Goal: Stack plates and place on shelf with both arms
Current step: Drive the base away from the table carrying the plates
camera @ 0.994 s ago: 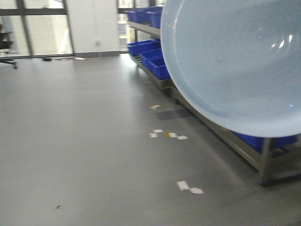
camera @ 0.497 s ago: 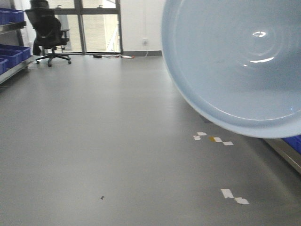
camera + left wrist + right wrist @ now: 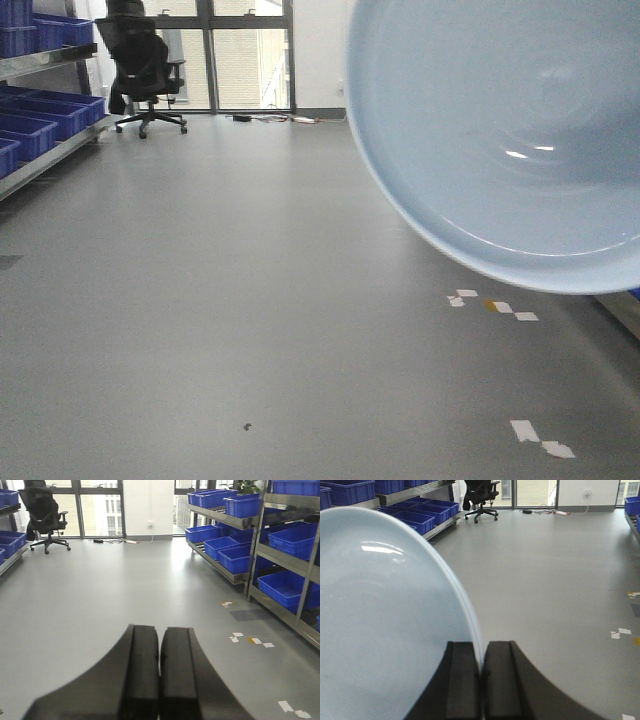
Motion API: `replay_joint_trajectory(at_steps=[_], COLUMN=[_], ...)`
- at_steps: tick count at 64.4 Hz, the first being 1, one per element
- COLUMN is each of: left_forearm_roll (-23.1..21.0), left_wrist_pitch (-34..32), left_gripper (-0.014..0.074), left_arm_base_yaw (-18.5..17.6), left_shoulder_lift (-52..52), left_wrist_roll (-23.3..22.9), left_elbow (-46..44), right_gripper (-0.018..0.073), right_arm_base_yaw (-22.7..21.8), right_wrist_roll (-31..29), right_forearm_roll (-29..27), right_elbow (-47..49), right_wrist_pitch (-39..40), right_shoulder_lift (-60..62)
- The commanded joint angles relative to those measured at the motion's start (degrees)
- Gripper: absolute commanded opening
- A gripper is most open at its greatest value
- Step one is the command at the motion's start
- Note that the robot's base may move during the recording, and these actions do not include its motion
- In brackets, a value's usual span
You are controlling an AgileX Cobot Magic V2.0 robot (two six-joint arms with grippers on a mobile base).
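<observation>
Jaws of the right gripper (image 3: 481,652) are closed tightly on the rim of the plate (image 3: 385,620). The rim runs as a thin pale line between the two black fingers (image 3: 462,680). The plate stands on its edge in the air, well above the floor (image 3: 560,570), and it fills the left half of the right wrist view. It is pale bluish-white and glossy, with a stripe of light on it. I see only one rim, and I cannot tell if a second plate lies against it.

In the front view the same plate (image 3: 500,130) covers the upper right corner, and its hollow side is turned to the camera. Its lower edge hangs over the grey floor, above some small pieces of tape (image 3: 490,303).

Jaws of the left gripper (image 3: 160,632) are nearly together, with a narrow gap left, and nothing is between them. This gripper points along the open floor, not touching anything.

On the right side of the left wrist view stands the shelf (image 3: 256,540), a steel rack with several levels. It carries blue crates (image 3: 235,557). The shelf is well apart from both grippers, and the plate is not on it. At the far end of the room an office chair (image 3: 45,510) stands before the windows (image 3: 97,510).
</observation>
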State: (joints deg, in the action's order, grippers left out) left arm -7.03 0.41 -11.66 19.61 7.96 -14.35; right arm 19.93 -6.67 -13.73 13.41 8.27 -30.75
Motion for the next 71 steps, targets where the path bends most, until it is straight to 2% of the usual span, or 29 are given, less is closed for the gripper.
replay_joint_trajectory(at_steps=[1, 71], left_forearm_roll=[-0.05, -0.05], left_wrist_pitch=[-4.66, -4.66], left_gripper=[0.0080, 0.0080], left_arm_base_yaw=[0.09, 0.09], left_shoulder_lift=[0.42, 0.42], left_wrist_roll=[-0.11, -0.11], left_elbow=[-1.67, -1.67], right_gripper=[0.0048, 0.0048], right_arm_base_yaw=[0.00, 0.00], right_wrist_roll=[-0.13, -0.13], right_forearm_roll=[0.26, 0.26], right_elbow=[1.97, 1.97], right_wrist_pitch=[6.11, 6.11], right_shoulder_lift=[0.09, 0.09])
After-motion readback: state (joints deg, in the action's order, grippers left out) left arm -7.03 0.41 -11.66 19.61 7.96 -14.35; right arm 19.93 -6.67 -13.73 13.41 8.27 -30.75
